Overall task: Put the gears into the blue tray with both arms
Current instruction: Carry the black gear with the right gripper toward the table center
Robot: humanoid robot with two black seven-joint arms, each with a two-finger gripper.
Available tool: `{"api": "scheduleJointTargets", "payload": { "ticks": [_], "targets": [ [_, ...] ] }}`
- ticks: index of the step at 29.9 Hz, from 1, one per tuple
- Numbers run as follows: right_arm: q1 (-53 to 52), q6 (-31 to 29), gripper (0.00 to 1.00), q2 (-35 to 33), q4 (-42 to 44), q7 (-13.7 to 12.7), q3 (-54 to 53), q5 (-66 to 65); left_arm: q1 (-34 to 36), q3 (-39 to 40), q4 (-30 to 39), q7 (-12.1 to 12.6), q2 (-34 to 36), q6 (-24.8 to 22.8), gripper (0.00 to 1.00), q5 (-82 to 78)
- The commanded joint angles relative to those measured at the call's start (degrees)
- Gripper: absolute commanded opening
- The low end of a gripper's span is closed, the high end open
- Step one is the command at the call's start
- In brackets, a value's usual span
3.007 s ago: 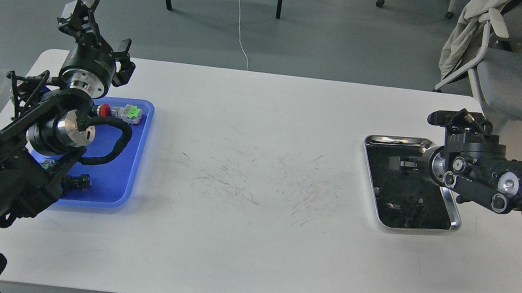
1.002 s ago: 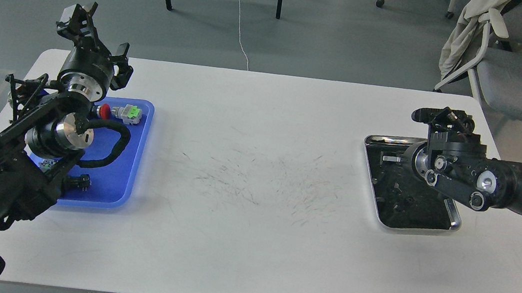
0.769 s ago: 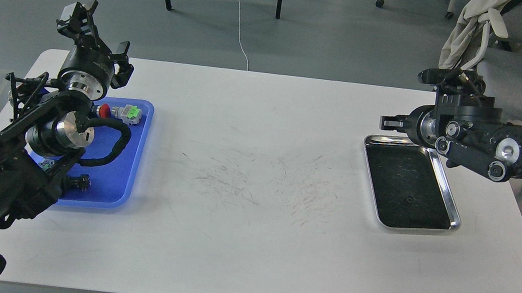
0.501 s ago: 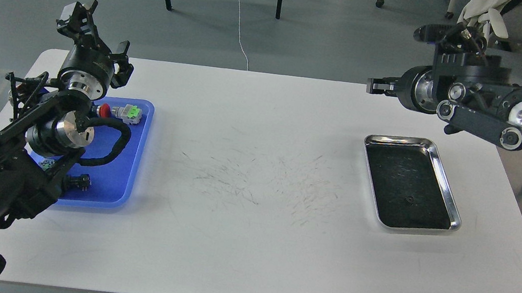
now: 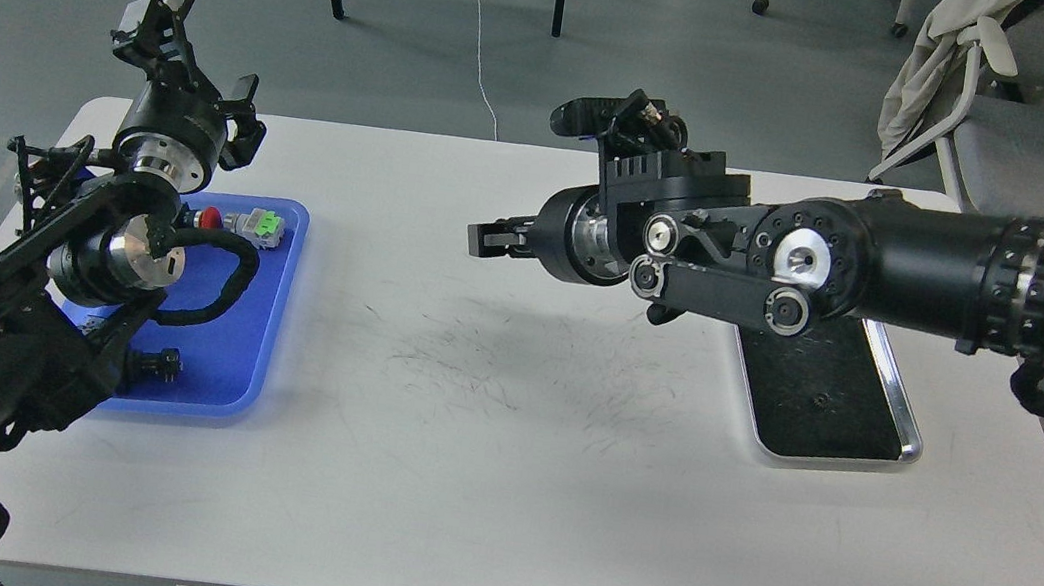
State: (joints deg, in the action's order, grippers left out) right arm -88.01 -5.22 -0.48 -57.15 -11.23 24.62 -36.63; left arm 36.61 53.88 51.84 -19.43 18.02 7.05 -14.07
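since half a second ago the right arm (image 5: 889,266) has swung far across the table, its right gripper (image 5: 487,236) going from above the far right edge to over the middle of the white table (image 5: 496,491), pointing toward the blue tray (image 5: 259,339); three seconds ago that gripper was down in the steel tray (image 5: 900,408). the left arm (image 5: 48,291) has barely shifted. the right arm reaches in level from the right, forearm crossing over the far part of the steel tray, wrist hanging above the scuffed centre of the table and well clear of the surface. its fingers look pressed close together at the tip, but they are small and dark, and i cannot tell whether they pinch a gear. the left arm rises from the lower left over the blue tray, its left gripper (image 5: 186,52) lifted above the tray's far edge with its claws spread apart and nothing between them. the blue tray holds a red capped push-button (image 5: 210,218) beside a grey-and-green connector (image 5: 258,226) near its far end, and a small dark part (image 5: 162,365) near its front, partly hidden by the arm. the steel tray's black bottom shows one tiny gear (image 5: 819,401) near its front end.
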Motion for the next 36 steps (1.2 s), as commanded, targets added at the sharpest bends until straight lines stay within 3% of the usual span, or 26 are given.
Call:
{"api": "scheduleJointTargets", "payload": {
  "ticks": [1, 10, 22, 36],
  "targets": [
    [4.8, 4.2, 0.02, 0.5, 2.3, 2.2, -1.9, 1.2, 0.0, 0.0, 0.0, 0.0, 0.2, 0.1, 0.99, 0.1],
    [12.5, 6.2, 0.02, 0.5, 2.1, 5.0, -10.6, 7.3, -0.1, 0.0, 0.0, -0.1, 0.1, 0.0, 0.99, 0.0],
    [18.5, 5.3, 0.03, 0.5, 0.9, 5.0, -10.1, 6.7, -0.2, 0.0, 0.0, -0.5, -0.2, -0.1, 0.99, 0.1],
    [22.4, 3.9, 0.14, 0.5, -0.2, 5.0, -9.7, 6.3, -0.2, 0.1, 0.5, -0.7, -0.1, -0.1, 0.99, 0.2]
  ]
}}
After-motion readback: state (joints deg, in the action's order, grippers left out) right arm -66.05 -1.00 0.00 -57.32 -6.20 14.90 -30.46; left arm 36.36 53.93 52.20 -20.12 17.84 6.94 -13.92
